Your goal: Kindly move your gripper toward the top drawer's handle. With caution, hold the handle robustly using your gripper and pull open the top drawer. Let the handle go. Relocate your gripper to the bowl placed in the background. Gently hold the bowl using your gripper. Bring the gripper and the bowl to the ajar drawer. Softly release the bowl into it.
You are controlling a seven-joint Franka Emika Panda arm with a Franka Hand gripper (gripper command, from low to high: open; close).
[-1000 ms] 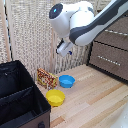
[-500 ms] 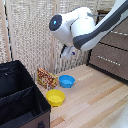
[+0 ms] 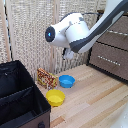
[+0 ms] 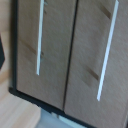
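The slim silver metal handle (image 4: pixel 106 52) is running lengthwise across the grey-brown wooden top drawer (image 4: pixel 92 55). The small blue plastic bowl (image 3: pixel 66 81) is sitting upright, holding nothing, on the table top. The pincer is open.

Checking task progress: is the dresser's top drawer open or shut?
Shut. In the wrist view the drawer fronts sit flush together, handles level, none pulled out.

Bowl (image 3: pixel 67 81): we see it blue, round, upright on the wooden table top.
Drawer (image 3: pixel 119 31): closed, we judge.
Handle (image 3: pixel 116 33): slim silver bar across it.
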